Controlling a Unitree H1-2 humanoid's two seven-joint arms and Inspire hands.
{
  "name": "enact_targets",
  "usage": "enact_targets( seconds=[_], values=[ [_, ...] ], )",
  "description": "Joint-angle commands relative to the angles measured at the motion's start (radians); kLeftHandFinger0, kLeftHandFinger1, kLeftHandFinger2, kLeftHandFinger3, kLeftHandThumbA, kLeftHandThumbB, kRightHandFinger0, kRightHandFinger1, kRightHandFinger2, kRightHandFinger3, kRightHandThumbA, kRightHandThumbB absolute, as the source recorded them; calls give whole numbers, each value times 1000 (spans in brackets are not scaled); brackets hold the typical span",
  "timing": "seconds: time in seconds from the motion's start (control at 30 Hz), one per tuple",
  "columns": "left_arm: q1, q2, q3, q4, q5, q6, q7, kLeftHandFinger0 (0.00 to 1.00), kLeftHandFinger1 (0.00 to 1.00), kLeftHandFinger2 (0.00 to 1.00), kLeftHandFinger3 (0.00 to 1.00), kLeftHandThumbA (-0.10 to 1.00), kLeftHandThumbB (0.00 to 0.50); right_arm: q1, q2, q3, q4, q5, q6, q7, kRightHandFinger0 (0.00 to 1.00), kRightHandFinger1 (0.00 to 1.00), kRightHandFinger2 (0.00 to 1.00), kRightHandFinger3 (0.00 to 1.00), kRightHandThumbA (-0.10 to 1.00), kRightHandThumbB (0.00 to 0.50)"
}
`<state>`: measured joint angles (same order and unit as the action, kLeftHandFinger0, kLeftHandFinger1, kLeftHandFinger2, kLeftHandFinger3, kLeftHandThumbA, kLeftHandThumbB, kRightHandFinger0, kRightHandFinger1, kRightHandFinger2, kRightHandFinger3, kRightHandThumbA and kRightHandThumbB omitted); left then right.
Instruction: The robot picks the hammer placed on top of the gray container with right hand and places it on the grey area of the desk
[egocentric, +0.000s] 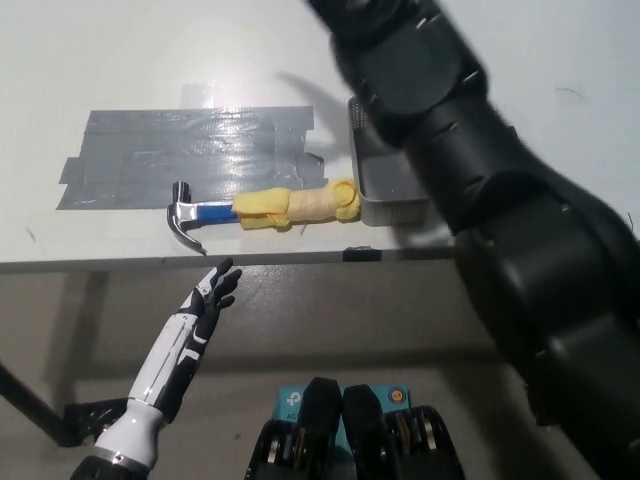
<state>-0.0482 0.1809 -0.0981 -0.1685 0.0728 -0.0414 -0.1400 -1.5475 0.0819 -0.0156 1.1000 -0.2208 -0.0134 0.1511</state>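
The hammer (262, 208) lies flat on the desk near its front edge, with nothing holding it. Its steel head points left and touches the lower edge of the grey taped area (180, 150). The blue neck and yellow handle stretch right over white desk, and the handle's end is next to the gray container (375, 205). My black right arm (480, 170) rises across the container and runs out of the picture's top, so its hand is out of sight. The white left hand (205, 300) hangs open below the desk edge.
The arm hides most of the gray container and whatever lies to its right. The white desk's front edge (120, 262) runs just below the hammer. Floor and a dark frame show beneath.
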Motion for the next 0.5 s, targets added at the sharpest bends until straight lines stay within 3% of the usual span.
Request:
enact_targets(
  seconds=[0.0,0.07,0.1,0.2,0.37,0.43,0.47],
  values=[
    [-32,16,4,-22,0,1,-15,1000,1000,1000,1000,993,110,-25,-89,-77,-367,204,117,169,1000,1000,1000,1000,908,500],
    [-58,17,15,-5,-9,2,-12,1000,1000,1000,1000,1000,135,50,-151,-55,-600,198,123,204,1000,1000,1000,1000,977,500],
    [-72,18,22,1,-16,-1,-10,1000,1000,1000,1000,1000,135,92,-181,-53,-716,200,136,216,1000,1000,1000,1000,991,469],
    [-142,19,43,32,-34,-16,-2,1000,1000,1000,1000,1000,138,243,-288,-83,-1099,255,239,256,1000,1000,1000,1000,963,426],
    [-218,12,55,80,-45,-34,9,1000,1000,1000,1000,1000,133,439,-401,-137,-1492,369,386,276,1000,1000,1000,1000,924,428],
    [-241,10,61,99,-45,-40,17,1000,1000,1000,1000,1000,135,575,-454,-157,-1651,438,385,278,1000,1000,1000,1000,940,414],
    [-245,10,63,106,-48,-44,18,1000,1000,1000,1000,1000,128,637,-461,-164,-1728,446,404,262,1000,1000,1000,1000,961,459]
  ],
)
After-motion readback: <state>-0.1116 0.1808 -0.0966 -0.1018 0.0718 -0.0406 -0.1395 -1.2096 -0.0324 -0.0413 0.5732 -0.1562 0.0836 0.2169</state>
